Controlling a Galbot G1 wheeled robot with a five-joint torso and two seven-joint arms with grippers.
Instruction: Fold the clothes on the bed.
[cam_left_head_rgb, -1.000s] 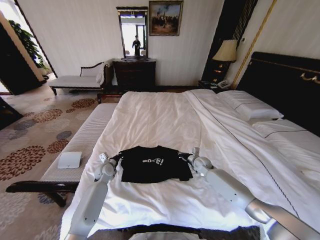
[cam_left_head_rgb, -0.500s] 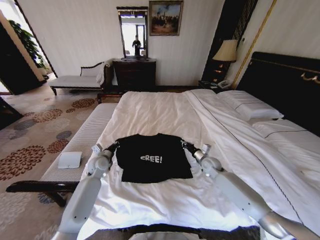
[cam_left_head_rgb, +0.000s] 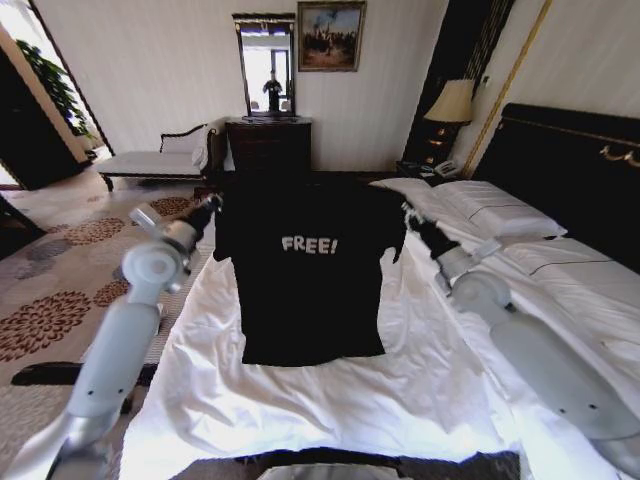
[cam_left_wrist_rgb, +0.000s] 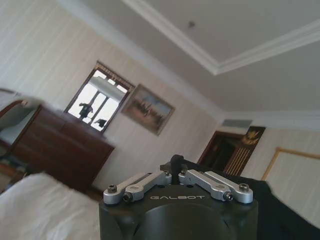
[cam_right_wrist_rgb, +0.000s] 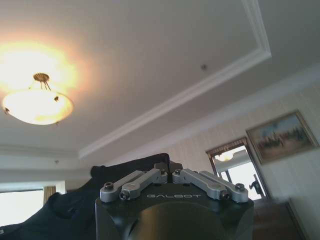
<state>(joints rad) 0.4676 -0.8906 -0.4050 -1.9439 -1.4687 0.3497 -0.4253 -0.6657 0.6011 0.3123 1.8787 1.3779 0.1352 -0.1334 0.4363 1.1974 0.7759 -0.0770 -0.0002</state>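
The T-shirt (cam_left_head_rgb: 305, 270) hangs full length over the middle of the bed (cam_left_head_rgb: 330, 400), chest out toward the head camera so the white "FREE!" reads upright, its hem still resting on the sheet at about 6 o'clock from the lettering. The left gripper (cam_left_head_rgb: 208, 207) holds the shoulder at roughly 10 o'clock of the shirt, and the right gripper (cam_left_head_rgb: 412, 222) holds the other shoulder at about 2 o'clock; both arms are raised and spread so the fabric hangs flat between them with the sleeves drooping at the sides. In the left wrist view the gripper (cam_left_wrist_rgb: 176, 165) has its fingers drawn close together with dark cloth bunched past them, and the right wrist view shows its gripper (cam_right_wrist_rgb: 167, 167) the same way, pinched on black fabric. As for progress, I judge the fold itself has not begun: there is no crease or doubled layer anywhere in the shirt, which is merely lifted and opened out. What remains is the whole of the folding, bringing sleeves and body over each other, and leaving the shirt as a neat bundle on the bed.
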